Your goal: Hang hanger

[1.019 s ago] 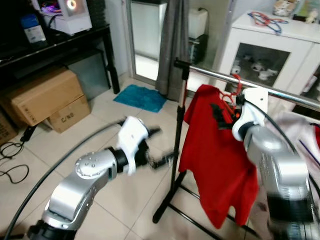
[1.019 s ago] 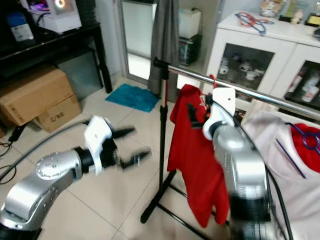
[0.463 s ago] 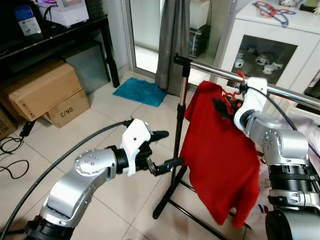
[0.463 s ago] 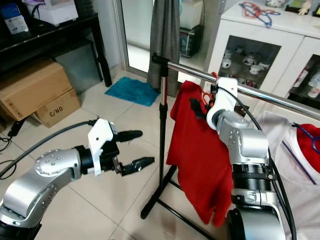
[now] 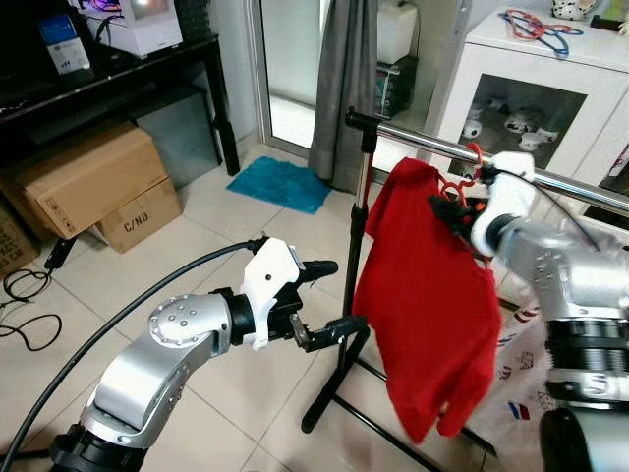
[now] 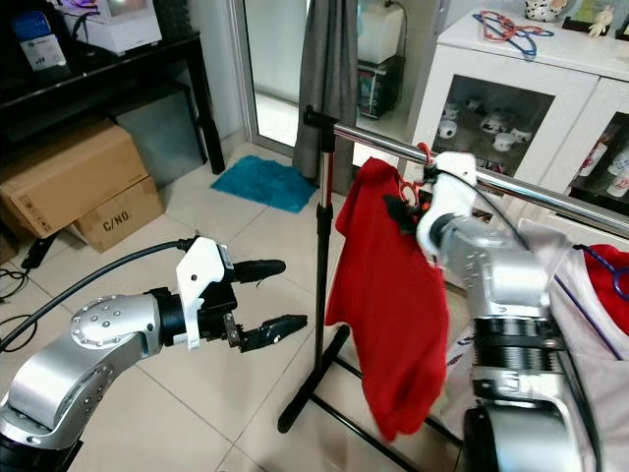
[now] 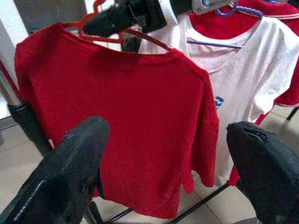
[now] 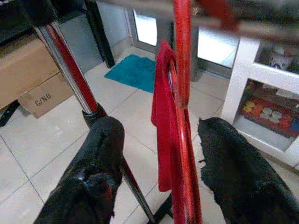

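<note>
red shirt on its hanger at the rail

the right gripper (image 5: pixel 454 205) has its jaws spread wide, one black finger (image 8: pixel 88 182) on each side of the thin red plastic hanger (image 8: pixel 183 116), not closed on it. the hanger's hook (image 5: pixel 475 154) sits at the shiny metal clothes rail (image 5: pixel 413 144), carrying a red short-sleeved shirt (image 5: pixel 428 305) that drapes down beside the rack's black upright pole (image 5: pixel 356 246). the left gripper (image 5: pixel 329 300), jaws also open, hovers by that pole, facing the shirt. a white shirt (image 7: pixel 233 70) hangs behind.
</note>
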